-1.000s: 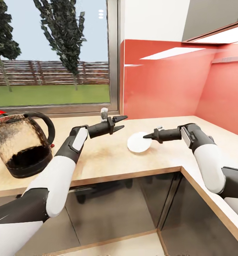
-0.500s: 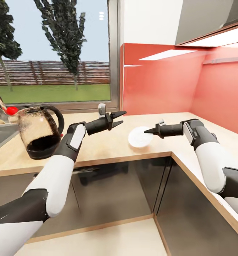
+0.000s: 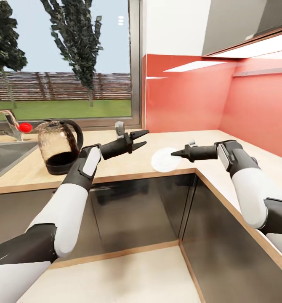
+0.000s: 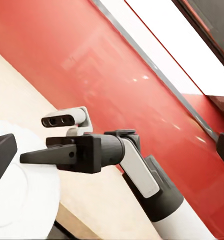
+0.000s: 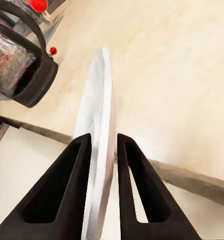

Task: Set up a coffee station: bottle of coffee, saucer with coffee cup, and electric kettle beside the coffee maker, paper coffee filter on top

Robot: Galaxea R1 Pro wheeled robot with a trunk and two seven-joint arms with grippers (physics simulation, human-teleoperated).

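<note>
**Saucer gripped edge-on by the right pincer**

Saucer [image 5: 97,135] sits between the two fingers of the right pincer [image 3: 174,153], which pinches its rim; the plate is held above the front edge of the surface [image 3: 128,162], near the corner. Left pincer [image 3: 143,139], just beside the saucer on the side away from the right arm, has its fingers spread and holds nothing. Farther out beyond the left pincer, the electric kettle [image 3: 59,146] stands upright on the surface, next to the steel sink [image 3: 4,153].
</note>
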